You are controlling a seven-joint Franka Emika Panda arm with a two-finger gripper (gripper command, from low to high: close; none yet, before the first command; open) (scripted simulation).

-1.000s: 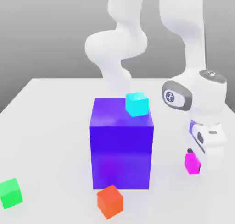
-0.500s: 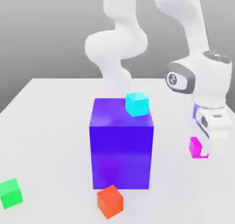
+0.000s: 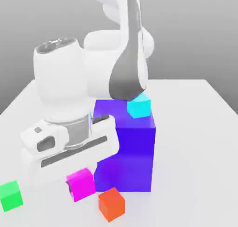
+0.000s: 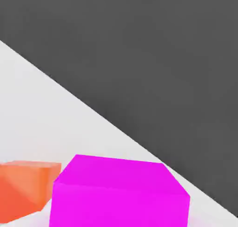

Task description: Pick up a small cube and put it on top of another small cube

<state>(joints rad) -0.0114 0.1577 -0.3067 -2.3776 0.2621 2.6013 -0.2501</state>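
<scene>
The small cube [image 3: 82,184], plain magenta, hangs under my hand in front of the big blue-violet block [image 3: 125,149], toward the exterior view's left. My gripper [image 3: 77,186] is shut on it, and the white hand above covers its fingers. A red-orange small cube [image 3: 111,204] sits on the table just to the right of the magenta one and slightly lower in the picture. A cyan small cube [image 3: 139,105] rests on the big block's top. The hand view has the magenta cube [image 4: 118,193] close up with the red-orange cube [image 4: 25,189] beside it.
A green small cube [image 3: 10,195] lies near the table's front edge at the exterior view's left. The white table [image 3: 200,142] stretches to the right of the big block. My arm's bulky links rise over the block's left side.
My arm swung from the exterior view's right, around the big block, to its front left, carrying the magenta cube off the table and over beside the red-orange cube.
</scene>
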